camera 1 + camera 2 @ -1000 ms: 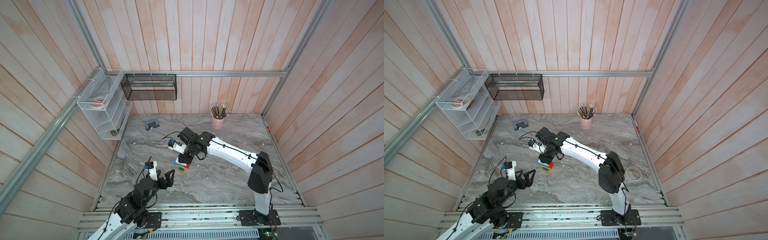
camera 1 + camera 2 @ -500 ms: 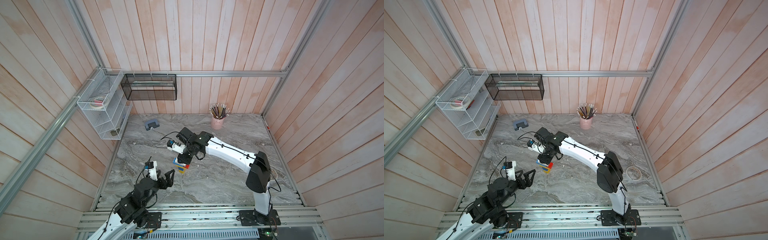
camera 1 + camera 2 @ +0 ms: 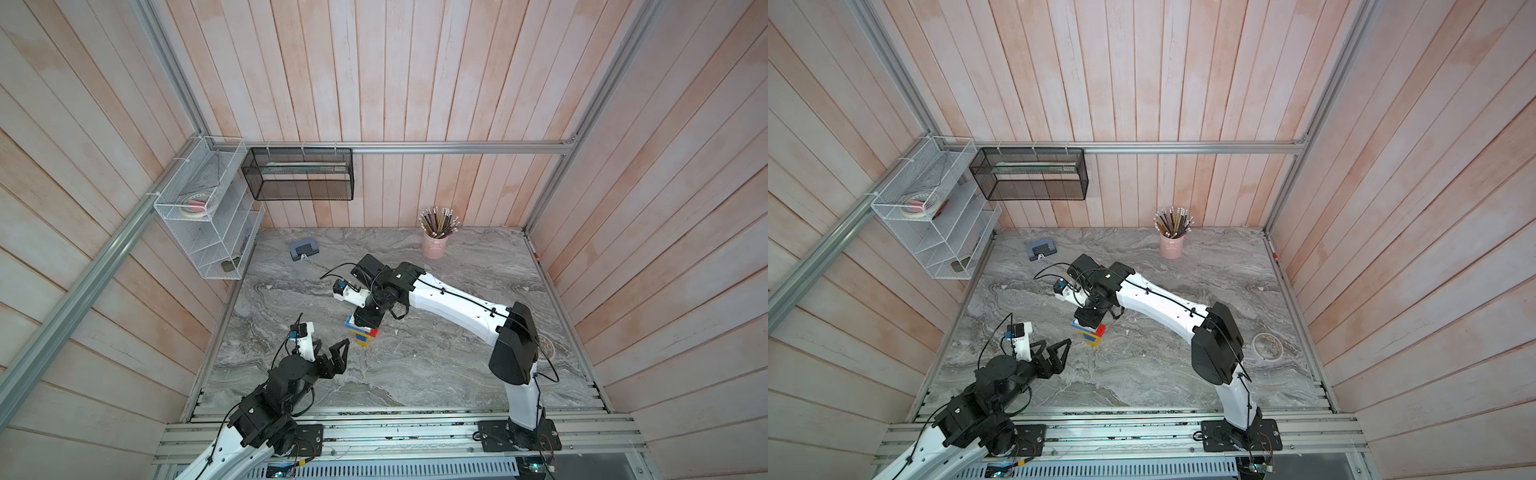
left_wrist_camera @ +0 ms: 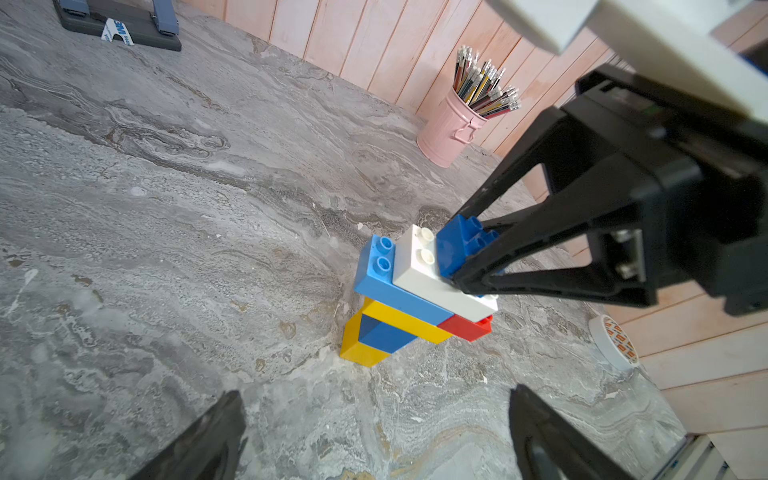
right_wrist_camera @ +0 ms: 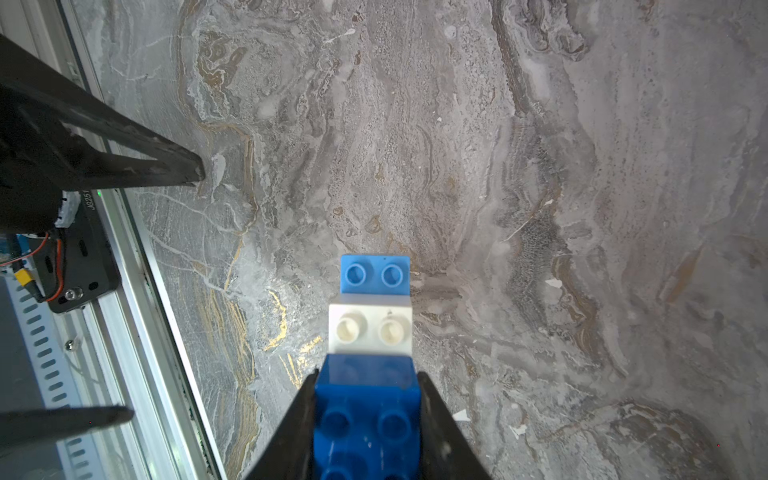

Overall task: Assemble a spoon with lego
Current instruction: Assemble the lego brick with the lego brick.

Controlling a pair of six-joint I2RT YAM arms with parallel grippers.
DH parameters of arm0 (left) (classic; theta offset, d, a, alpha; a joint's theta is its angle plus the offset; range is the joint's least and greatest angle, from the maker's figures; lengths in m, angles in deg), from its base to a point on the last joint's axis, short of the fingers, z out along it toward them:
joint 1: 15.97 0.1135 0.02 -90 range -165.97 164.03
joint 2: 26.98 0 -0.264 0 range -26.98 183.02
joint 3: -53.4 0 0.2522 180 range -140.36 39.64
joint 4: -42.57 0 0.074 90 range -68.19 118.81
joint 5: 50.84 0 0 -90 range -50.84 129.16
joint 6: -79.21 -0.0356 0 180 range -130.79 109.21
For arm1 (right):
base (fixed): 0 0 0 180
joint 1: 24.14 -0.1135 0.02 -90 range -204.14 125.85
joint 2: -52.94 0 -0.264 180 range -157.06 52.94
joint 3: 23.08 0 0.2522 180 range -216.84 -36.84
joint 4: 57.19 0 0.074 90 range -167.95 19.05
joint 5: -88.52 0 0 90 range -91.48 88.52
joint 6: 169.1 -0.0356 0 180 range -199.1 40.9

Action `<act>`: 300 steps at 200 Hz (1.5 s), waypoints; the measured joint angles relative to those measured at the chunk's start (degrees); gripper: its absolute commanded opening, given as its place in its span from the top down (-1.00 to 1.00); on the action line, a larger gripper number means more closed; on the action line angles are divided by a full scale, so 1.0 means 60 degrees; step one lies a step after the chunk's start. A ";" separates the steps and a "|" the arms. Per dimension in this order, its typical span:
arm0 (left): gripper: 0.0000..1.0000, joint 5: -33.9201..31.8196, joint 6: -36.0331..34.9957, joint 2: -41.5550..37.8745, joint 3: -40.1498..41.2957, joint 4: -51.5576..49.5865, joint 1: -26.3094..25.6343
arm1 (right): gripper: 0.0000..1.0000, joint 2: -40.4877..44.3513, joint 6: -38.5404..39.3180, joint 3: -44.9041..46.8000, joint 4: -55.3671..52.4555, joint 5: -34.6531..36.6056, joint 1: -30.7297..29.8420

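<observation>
The spoon point(image 3: 362, 336) point(image 3: 1091, 332) stands upright on the marble table in both top views. It is a stack with a yellow brick point(image 4: 401, 320), a red brick point(image 4: 469, 326) and a light blue brick point(image 4: 380, 270) under a white brick point(image 4: 424, 270). On the white brick sits a dark blue brick point(image 5: 365, 415) point(image 4: 455, 245). My right gripper point(image 5: 366, 376) point(image 3: 365, 318) point(image 3: 1088, 318) point(image 4: 461, 249) reaches down from above, shut on that dark blue brick. My left gripper point(image 4: 374, 436) point(image 3: 332, 353) point(image 3: 1054, 349) hangs open and empty, short of the stack on the near-left side.
A pink cup of pencils point(image 3: 434, 247) stands at the back. A blue-grey hole punch point(image 3: 303, 250) lies at the back left, a tape roll point(image 3: 1266, 345) near the right wall. A white wire rack point(image 3: 208, 220) and a black mesh basket point(image 3: 299, 174) hang on the walls.
The right arm's elbow has drifted slightly to the left; its gripper stays shut on the brick atop the stack. The left arm has not moved.
</observation>
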 measured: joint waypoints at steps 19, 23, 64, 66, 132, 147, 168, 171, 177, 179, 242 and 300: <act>-1.00 0.0000 0.0000 -0.0004 0.0000 0.0004 0.0000 | 0.86 -0.0062 -0.0044 -0.0069 -0.0004 0.0000 0.0000; -1.00 0.0000 0.0000 -0.0004 0.0000 0.0000 0.0000 | 0.86 -0.0073 -0.0058 -0.0080 -0.0004 0.0000 0.0000; -1.00 0.0004 0.0000 -0.0051 0.0004 0.0000 0.0000 | 0.89 -0.0171 -0.0255 -0.0168 -0.0025 0.0015 -0.0007; -0.99 0.0004 0.0000 -0.0055 0.0004 0.0000 0.0000 | 0.88 -0.0171 -0.0255 -0.0168 -0.0022 0.0018 -0.0007; -1.00 0.0004 0.0000 -0.0095 0.0004 0.0000 0.0000 | 0.90 -0.0226 -0.0761 -0.0175 -0.0066 0.0423 -0.0142; -1.00 0.0004 0.0000 -0.0106 0.0004 0.0000 0.0000 | 0.90 -0.0306 -0.0860 -0.0299 -0.0138 0.0561 -0.0189; -1.00 0.0004 0.0000 -0.0117 0.0004 0.0000 0.0000 | 0.90 -0.0317 -0.1009 -0.0313 -0.0138 0.0648 -0.0229; -0.99 0.0004 0.0000 -0.0120 0.0004 -0.0004 0.0000 | 0.90 -0.0321 -0.1016 -0.0313 -0.0135 0.0652 -0.0229; -1.00 0.0007 0.0000 -0.0135 0.0007 0.0000 0.0000 | 0.90 -0.0321 -0.1049 -0.0321 -0.0138 0.0656 -0.0233; -0.99 0.0007 0.0000 -0.0142 0.0011 0.0000 0.0000 | 0.90 -0.0324 -0.1053 -0.0324 -0.0146 0.0659 -0.0233; -1.00 0.0007 0.0000 -0.0237 0.0022 -0.0066 0.0000 | 0.61 -0.0484 -0.1333 -0.0696 -0.0353 0.0780 -0.0266; -1.00 0.0007 0.0000 -0.0237 0.0022 -0.0066 0.0000 | 0.45 -0.0812 -0.1585 -0.1370 -0.0867 0.0896 -0.0284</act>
